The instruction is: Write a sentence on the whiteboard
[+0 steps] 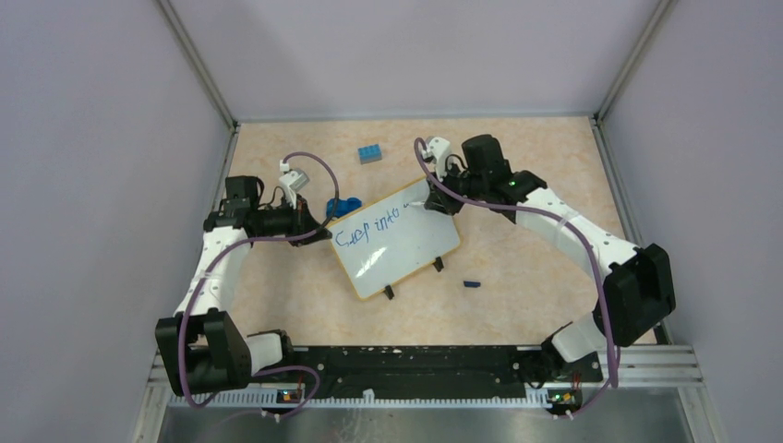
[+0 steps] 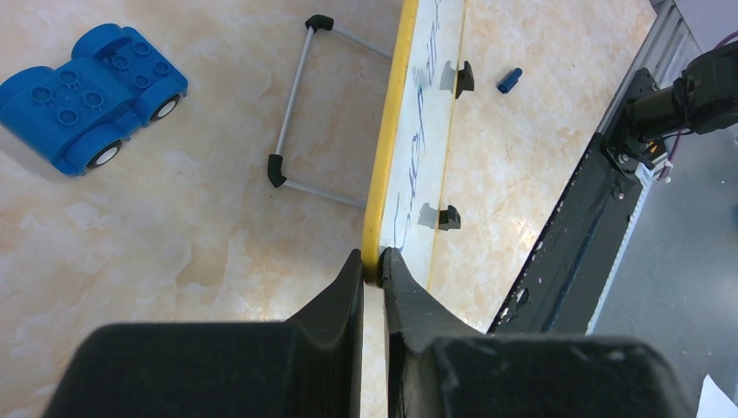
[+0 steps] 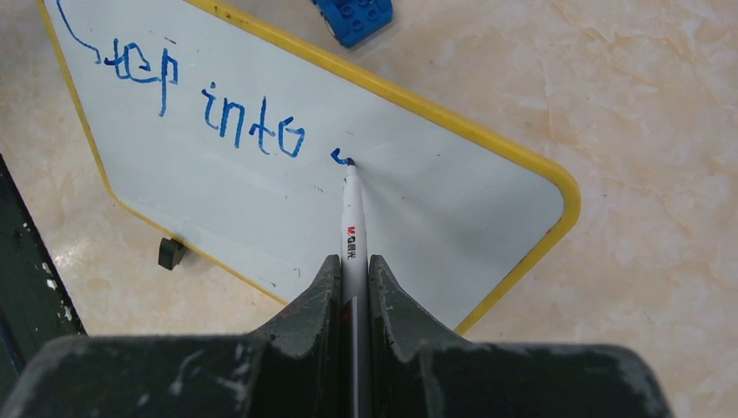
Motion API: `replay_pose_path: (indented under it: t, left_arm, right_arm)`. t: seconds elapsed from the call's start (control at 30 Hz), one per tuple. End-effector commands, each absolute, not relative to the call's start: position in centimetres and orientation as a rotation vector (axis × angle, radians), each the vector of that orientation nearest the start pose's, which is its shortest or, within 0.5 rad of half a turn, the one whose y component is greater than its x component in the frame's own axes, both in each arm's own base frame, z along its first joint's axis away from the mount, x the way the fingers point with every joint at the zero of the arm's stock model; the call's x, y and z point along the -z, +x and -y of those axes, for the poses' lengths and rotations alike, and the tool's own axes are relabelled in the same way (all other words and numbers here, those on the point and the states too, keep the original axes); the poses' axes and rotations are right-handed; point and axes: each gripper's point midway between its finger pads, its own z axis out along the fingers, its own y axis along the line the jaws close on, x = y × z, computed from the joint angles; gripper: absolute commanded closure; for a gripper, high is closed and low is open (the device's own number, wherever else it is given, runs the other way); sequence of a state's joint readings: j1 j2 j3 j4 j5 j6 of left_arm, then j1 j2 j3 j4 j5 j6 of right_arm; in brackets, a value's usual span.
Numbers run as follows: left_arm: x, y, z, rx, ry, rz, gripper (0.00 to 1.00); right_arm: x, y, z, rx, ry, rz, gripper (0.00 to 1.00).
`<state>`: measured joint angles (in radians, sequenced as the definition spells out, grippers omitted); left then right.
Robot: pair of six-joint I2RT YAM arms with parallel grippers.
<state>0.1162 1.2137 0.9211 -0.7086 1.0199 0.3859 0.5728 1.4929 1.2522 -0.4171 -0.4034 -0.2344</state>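
The whiteboard (image 1: 406,247), white with a yellow rim, stands tilted mid-table on a wire stand (image 2: 291,113). My left gripper (image 1: 319,231) is shut on its left yellow edge (image 2: 376,209). My right gripper (image 1: 434,198) is shut on a white marker (image 3: 352,226), whose blue tip touches the board (image 3: 435,209) to the right of the words. The sentence (image 3: 209,104) reads "step into" in blue, with a small new stroke beside the tip. It also shows in the top view (image 1: 369,228).
A blue toy car (image 2: 91,91) (image 1: 344,207) lies behind the board by my left gripper. A blue brick (image 1: 370,153) sits further back. The blue marker cap (image 1: 472,283) lies in front of the board. Enclosure walls stand on three sides.
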Motion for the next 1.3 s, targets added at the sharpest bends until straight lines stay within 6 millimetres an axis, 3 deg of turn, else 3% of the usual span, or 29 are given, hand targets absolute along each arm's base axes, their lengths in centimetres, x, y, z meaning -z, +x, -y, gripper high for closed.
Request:
replay_pose_path:
  t: [0.0,0.73,1.03,1.27]
  left_arm:
    - [-16.9,25.8,11.1,0.987,0.665,-2.110,1.00]
    - [-16.9,25.8,11.1,0.986,0.667,-2.109,1.00]
    - [-16.9,25.7,11.1,0.982,0.665,-2.109,1.00]
    - [-16.9,25.8,11.1,0.984,0.664,-2.109,1.00]
  right_arm:
    - [-22.2,33.8,-27.4,-0.570,-1.041,-1.894,1.00]
    - [-18.6,29.9,-27.5,-0.647,-1.118,-1.958,1.00]
    - [-20.2,30.1,-29.6,-0.679,-1.138,-1.904,1.00]
    - [-22.3,29.8,-29.1,-0.694,-1.117,-1.862,1.00]
